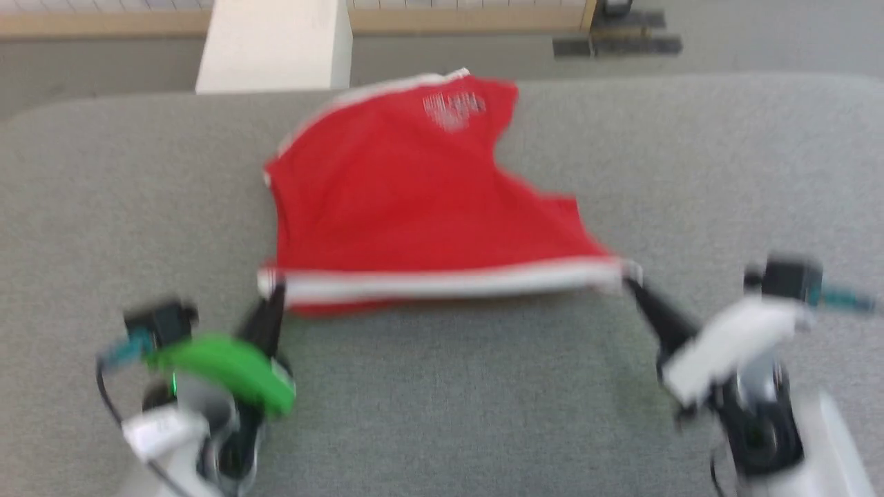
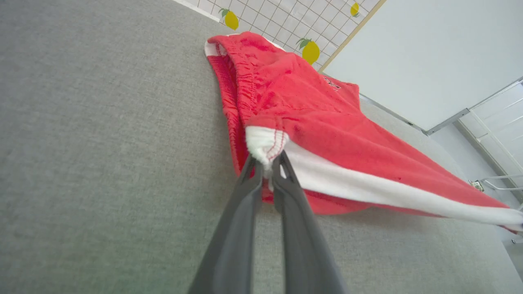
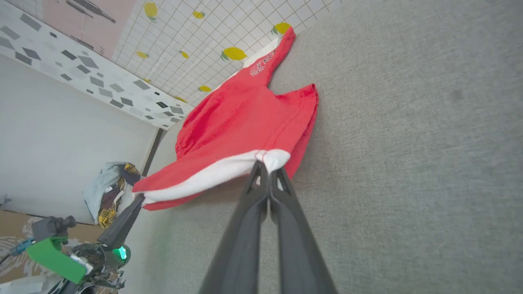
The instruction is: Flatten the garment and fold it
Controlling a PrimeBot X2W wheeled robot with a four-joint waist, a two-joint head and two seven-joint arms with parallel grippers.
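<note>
Two closed grips: left gripper (image 1: 274, 297) pinches the garment (image 1: 414, 200) at its 8 o'clock corner, right gripper (image 1: 632, 279) at 4 o'clock, white edge taut between. Rest lies toward 12 o'clock on the grey surface (image 1: 442, 400). Flattening appears underway; next, lower evenly under tension.

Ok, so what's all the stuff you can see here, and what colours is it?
shorts: one, red with white stripes, on the grey surface, near edge stretched between the two pincers
padded surface: one, grey, under the shorts
block: one, cream white, behind the surface's far edge
lemon tiles: a wall of them, white with yellow lemons, far behind the shorts
clothes pile: one, blue and yellow mixed, past the surface's edge by a white wall
left pincer: one, dark, shut on one end of the white stripe
right pincer: one, dark, shut on the stripe's other end
</note>
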